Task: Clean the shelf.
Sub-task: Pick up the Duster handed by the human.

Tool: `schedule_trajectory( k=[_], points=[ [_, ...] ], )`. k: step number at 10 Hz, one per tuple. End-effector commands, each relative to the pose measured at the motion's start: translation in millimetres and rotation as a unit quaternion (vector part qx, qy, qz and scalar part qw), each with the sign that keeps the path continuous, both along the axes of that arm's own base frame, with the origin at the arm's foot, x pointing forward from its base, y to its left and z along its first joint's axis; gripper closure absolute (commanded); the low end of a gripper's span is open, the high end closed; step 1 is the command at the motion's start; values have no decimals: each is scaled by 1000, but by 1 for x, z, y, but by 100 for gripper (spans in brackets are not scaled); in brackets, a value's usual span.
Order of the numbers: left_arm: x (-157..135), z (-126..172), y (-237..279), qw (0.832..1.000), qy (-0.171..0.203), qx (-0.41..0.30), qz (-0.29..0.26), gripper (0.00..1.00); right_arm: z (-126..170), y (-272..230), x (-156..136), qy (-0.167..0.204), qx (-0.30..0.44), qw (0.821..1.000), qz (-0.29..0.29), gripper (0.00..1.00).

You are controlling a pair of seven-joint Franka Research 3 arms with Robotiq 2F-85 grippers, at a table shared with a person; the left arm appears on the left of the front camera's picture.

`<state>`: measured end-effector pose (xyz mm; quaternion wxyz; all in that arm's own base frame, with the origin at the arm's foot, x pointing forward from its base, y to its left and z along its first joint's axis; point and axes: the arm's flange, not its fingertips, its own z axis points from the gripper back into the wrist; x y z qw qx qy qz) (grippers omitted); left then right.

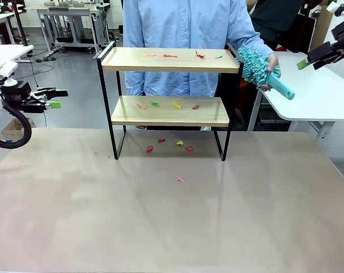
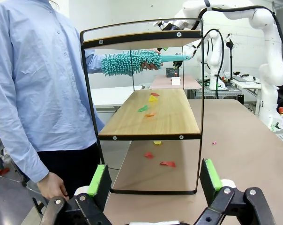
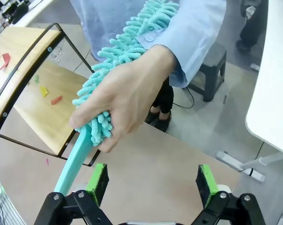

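Observation:
The shelf (image 1: 171,59) stands at the far middle of the table, with small coloured paper scraps (image 1: 176,105) on both of its boards. More scraps (image 1: 150,149) lie on the table beneath and in front of it. A person behind it holds a teal fluffy duster (image 1: 254,65) by the shelf's right end, handle (image 3: 76,159) pointing toward my right gripper (image 3: 152,180). That gripper (image 1: 304,62) hangs open and holds nothing, just short of the handle. My left gripper (image 1: 57,98) is open and holds nothing, left of the shelf (image 2: 151,115), facing its side.
A white table (image 1: 320,91) stands at the right under my right arm, and another (image 1: 7,54) sits at the far left. The person's hand (image 3: 122,98) wraps the duster's head. A single pink scrap (image 1: 180,179) lies mid-table on the light wooden table (image 1: 172,227).

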<state>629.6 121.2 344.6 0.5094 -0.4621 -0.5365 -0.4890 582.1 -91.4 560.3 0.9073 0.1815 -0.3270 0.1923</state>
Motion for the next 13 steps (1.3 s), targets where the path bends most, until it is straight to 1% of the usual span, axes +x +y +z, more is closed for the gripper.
schedule_trajectory(
  k=[1,2,3,4,6,7,8,9,13],
  points=[
    [0,2,0,1000,-1,3,2,0,19,17,-13,-15,-6,999,-36,0],
    [0,2,0,1000,-1,3,2,0,31,32,-25,-10,-45,996,-76,0],
    [0,2,0,1000,-1,3,2,0,37,44,-30,6,-58,994,-87,0],
    [0,2,0,1000,-1,3,2,0,36,61,-34,20,-65,992,-104,0],
    [0,2,0,1000,-1,3,2,0,32,85,-39,30,-87,987,-129,0],
    [0,2,0,1000,-1,3,2,0,28,96,-40,42,-88,987,-129,0],
    [0,2,0,1000,-1,3,2,0,33,101,-50,50,-87,986,-129,0],
    [0,2,0,1000,-1,3,2,0,32,107,-56,52,-87,987,-125,0],
    [0,2,0,1000,-1,3,2,0,13,128,-68,76,-94,985,-121,0]
  ],
)
